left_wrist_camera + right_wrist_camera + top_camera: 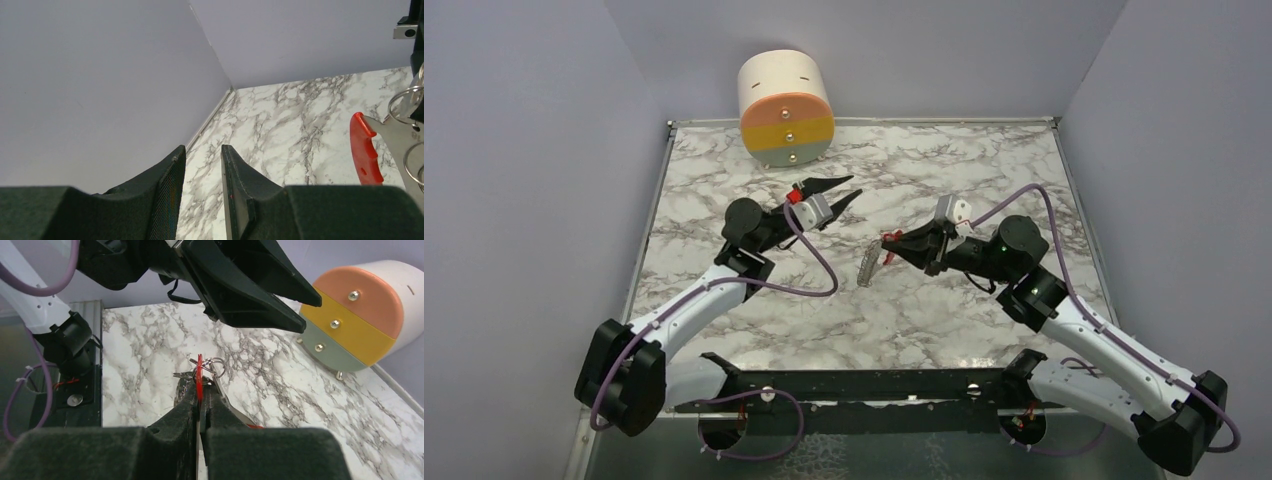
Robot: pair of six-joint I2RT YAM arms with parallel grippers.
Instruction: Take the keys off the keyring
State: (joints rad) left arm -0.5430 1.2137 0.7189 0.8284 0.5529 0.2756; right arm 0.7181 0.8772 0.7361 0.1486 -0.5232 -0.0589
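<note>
My right gripper (892, 243) (199, 388) is shut on the red-headed key (200, 371) of the bunch and holds it above the marble table (924, 320). The wire keyring (216, 363) loops just past its fingertips. A silver key (868, 268) dangles from the ring toward the table. In the left wrist view the red key head (364, 150) and silver rings (406, 102) show at the right edge. My left gripper (854, 187) (202, 148) is open and empty, hovering up and left of the bunch, apart from it.
A cylindrical drawer unit (786, 108) (357, 315) with peach, yellow and grey fronts stands at the back of the table against the wall. Grey walls close the table at the left, back and right. A black rail (864, 385) runs along the near edge.
</note>
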